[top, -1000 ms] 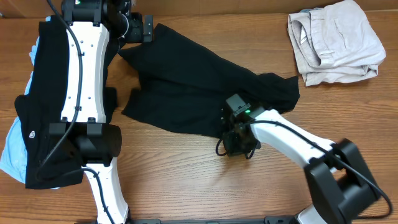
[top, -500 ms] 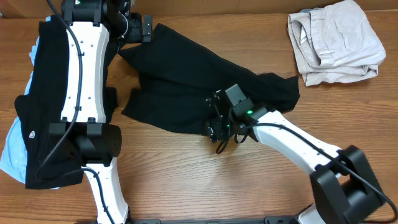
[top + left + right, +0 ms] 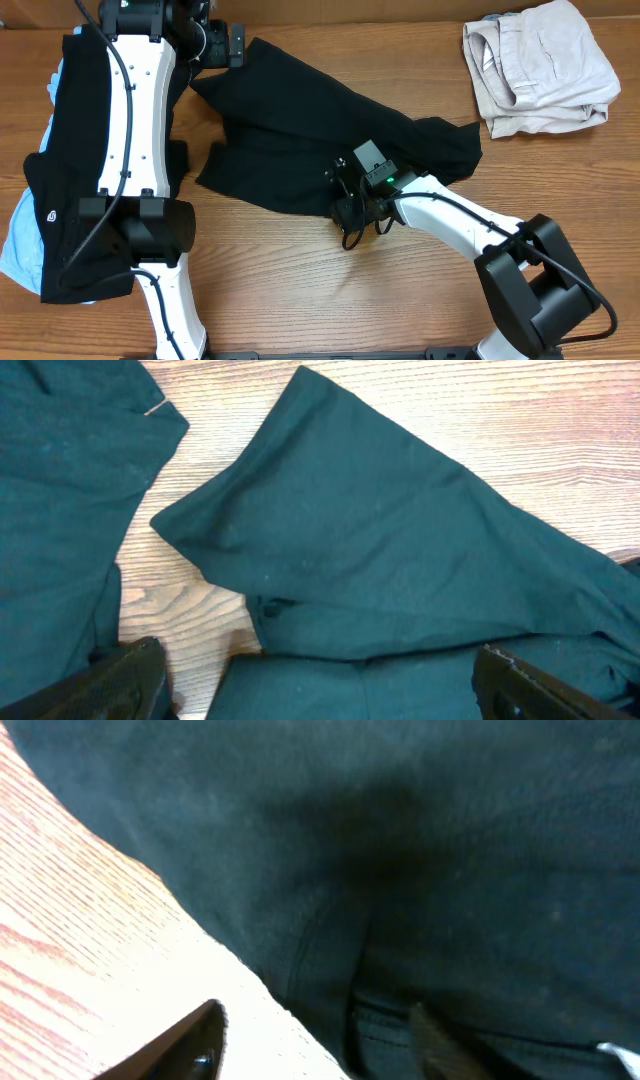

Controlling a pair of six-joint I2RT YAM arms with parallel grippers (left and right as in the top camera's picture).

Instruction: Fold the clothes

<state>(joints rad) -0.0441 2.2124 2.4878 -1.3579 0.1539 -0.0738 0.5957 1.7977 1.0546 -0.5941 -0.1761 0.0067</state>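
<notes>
The crumpled black T-shirt lies mid-surface, its near hem between the parted fingers of the right gripper, whether pinched I cannot tell, while the left gripper hangs spread wide and empty by the far corner, likely for flattening.

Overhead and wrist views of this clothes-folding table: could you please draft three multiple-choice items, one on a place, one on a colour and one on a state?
1. Where do the crumpled beige trousers lie?
A. At the far right corner of the wooden table
B. Under the left arm
C. At the near left edge

2. What colour is the soft T-shirt spread mid-table?
A. Red
B. Black
C. White

3. How do the jaws of the left gripper stand?
A. Shut on the trousers
B. Shut on the T-shirt
C. Wide open, holding nothing

Answers:
1 A, they sit bunched in that corner.
2 B, it is dark throughout.
3 C, its wrist view shows both fingers far apart above the cloth.
</notes>
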